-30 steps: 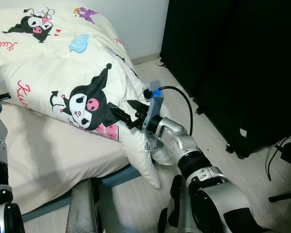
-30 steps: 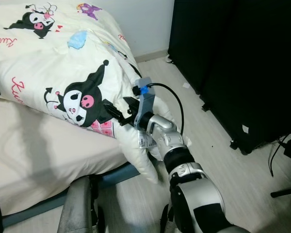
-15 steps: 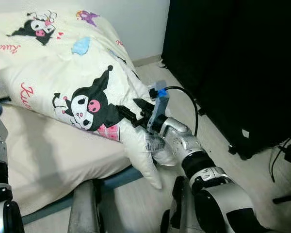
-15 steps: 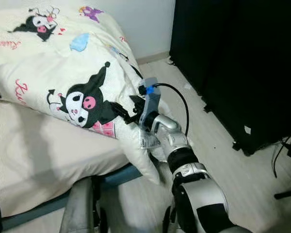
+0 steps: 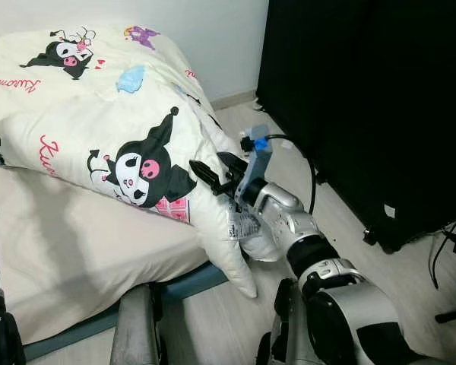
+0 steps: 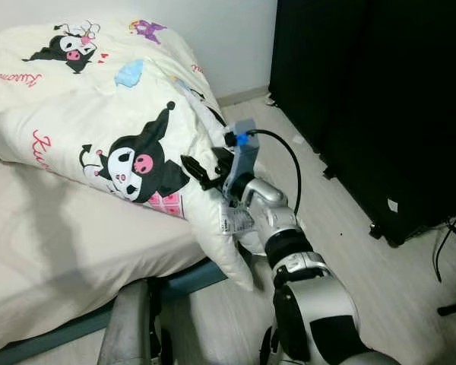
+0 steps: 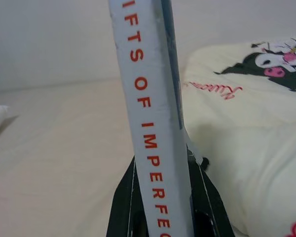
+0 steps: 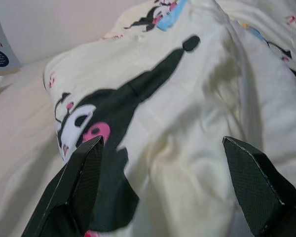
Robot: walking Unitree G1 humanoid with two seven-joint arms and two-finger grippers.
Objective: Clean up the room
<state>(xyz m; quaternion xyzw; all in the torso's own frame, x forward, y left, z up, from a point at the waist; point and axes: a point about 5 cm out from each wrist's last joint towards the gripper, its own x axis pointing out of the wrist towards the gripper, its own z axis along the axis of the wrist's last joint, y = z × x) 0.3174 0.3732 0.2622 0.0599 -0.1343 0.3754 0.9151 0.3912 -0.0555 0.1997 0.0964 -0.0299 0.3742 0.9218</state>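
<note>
Comforter — cream, printed with black-and-pink cartoon figures; folded back on itself over the bed, one corner hanging off the mattress edge down toward the floor. Bare cream sheet exposed on the near part of the bed.

Right gripper — fingers spread wide, set against the comforter's fold at the bed's edge, just beside the large printed figure. In the right wrist view the two black fingers stand apart with cloth between them, nothing pinched.

Left gripper — pressed onto a book, white spine with red lettering, held upright over the bare sheet at the far left of the bed.

Black wardrobe or cabinet — stands to the right, across a strip of floor.

Step in hand, judged: carrying the book in the left gripper, while the right gripper waits open and empty. To do this well:
- keep the left fingers closed firmly on the book — a loose grip would likely slip;
- keep the right gripper off the comforter, so it doesn't drag the cloth;
- keep the book clear of the cloth while carrying it.
</note>
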